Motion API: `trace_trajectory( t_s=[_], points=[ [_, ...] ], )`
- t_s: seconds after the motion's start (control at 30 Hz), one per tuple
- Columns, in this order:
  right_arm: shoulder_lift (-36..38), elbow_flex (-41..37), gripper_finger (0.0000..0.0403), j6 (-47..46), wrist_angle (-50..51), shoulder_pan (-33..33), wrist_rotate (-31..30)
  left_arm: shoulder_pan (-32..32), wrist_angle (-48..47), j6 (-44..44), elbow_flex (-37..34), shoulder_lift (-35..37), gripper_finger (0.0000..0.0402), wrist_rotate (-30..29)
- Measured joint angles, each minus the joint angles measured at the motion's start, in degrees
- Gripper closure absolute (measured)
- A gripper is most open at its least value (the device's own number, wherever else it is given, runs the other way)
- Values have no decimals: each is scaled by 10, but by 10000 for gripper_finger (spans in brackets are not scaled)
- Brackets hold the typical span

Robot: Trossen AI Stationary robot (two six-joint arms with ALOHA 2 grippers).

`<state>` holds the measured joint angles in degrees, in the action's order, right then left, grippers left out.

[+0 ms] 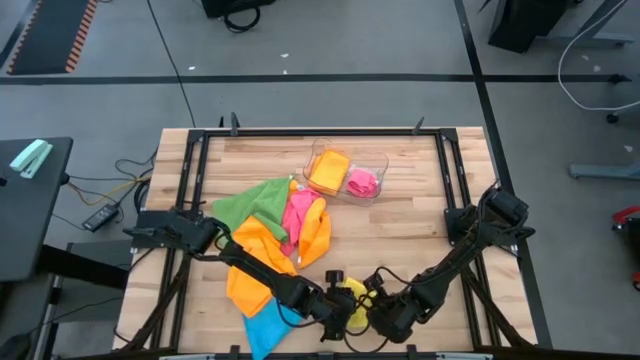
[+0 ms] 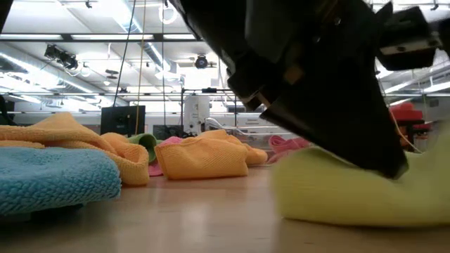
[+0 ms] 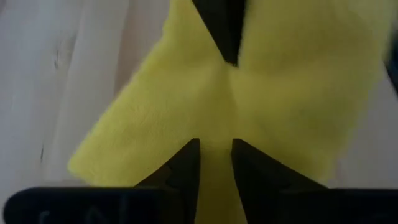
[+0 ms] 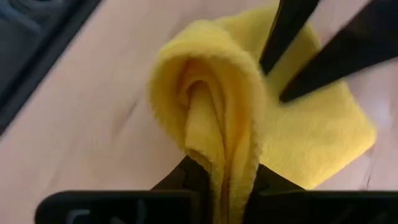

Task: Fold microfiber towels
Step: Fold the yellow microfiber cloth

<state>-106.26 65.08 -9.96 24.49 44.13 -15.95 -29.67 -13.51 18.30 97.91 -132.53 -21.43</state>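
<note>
Down at the near edge of the wooden table (image 1: 420,240), both dark grippers meet over one small yellow microfiber towel (image 1: 356,300). The right gripper (image 4: 219,177) is clamped on a raised fold of this yellow cloth, which stands up between its two fingers as a soft rolled ridge. The left gripper (image 3: 214,158) sits just beside it, facing it, with its fingers (image 3: 183,165) parted only by a narrow gap that frames a crease in the towel; whether it actually pinches the cloth cannot be told. The rest of the yellow towel lies flat on the wood beneath and around both grippers.

Beside the left gripper, on its outer side, lies a bright blue microfiber towel (image 1: 265,325), crumpled at the table's edge. Farther beyond the grippers, toward the middle of the table, sits a loose heap of cloths: a large orange towel (image 1: 255,265), a green one (image 1: 250,203), a pink one (image 1: 298,212) and another orange one (image 1: 318,235), overlapping each other. Farther still, near the far edge, a clear plastic tray (image 1: 377,160) holds a folded orange cloth (image 1: 329,170) and a bunched pink cloth (image 1: 361,182).
</note>
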Motion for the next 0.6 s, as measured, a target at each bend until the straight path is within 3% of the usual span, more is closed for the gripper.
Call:
trace_trajectory(
  t_s=[0.23, 0.5, 0.6],
  points=[
    [0, 12, 359, 61, -40, -5, -2, -1, 0, -10, 0, 0, 319, -8],
    [0, 11, 359, -14, -31, -23, 42, -8, -4, -27, 0, 0, 335, -9],
    [0, 20, 359, -34, 19, -17, 45, -9, -6, -49, -1, 13, 342, -23]
  ],
)
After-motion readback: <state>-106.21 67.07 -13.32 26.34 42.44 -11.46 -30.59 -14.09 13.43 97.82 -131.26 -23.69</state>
